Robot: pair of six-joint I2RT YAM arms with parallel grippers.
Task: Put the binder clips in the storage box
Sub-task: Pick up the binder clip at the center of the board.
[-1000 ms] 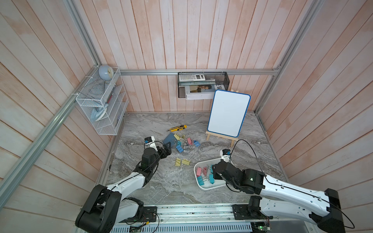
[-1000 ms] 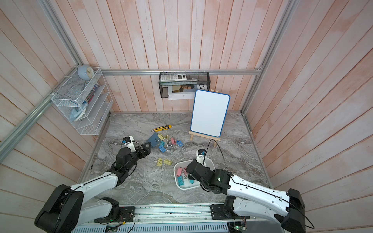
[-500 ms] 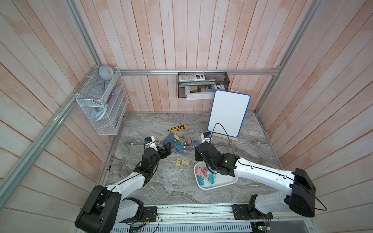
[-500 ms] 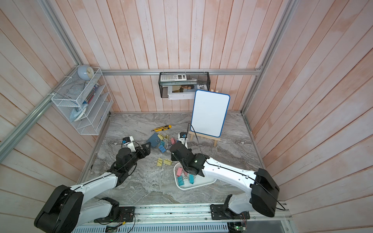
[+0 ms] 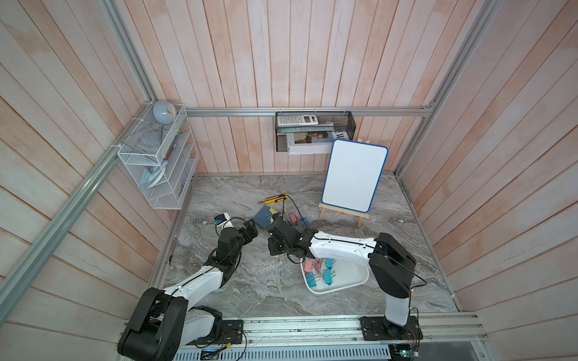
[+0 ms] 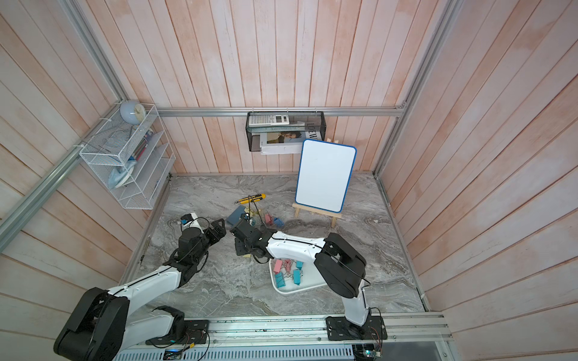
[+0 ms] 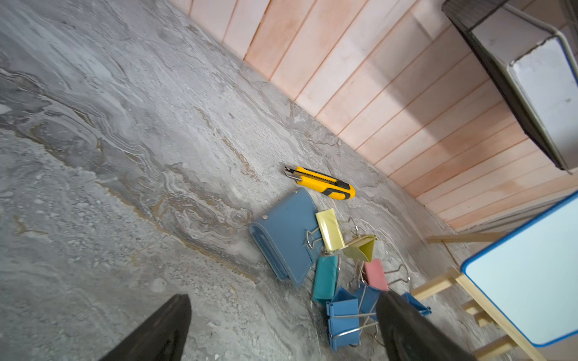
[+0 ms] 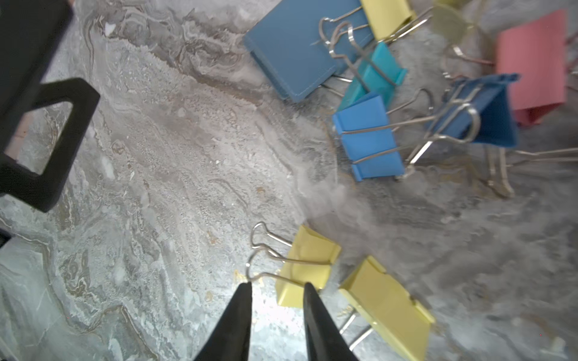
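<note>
Broadly, we see a grey marbled table (image 5: 250, 290) carrying a shallow white plastic storage box (image 5: 352, 276) on its near right part, with pink and teal binder clips (image 5: 317, 275) lying inside. Our left end effector (image 7: 283, 297) hovers with its jaws spread wide and empty, facing blue, teal, yellow and pink loose clips (image 7: 342, 312) heaped beside a flat blue-grey pouch (image 7: 284, 237). Our right end effector (image 8: 276, 286) is parted only narrowly, gripping nothing, its tips still well above a small yellow clip (image 8: 308, 265) lying on the table.
</note>
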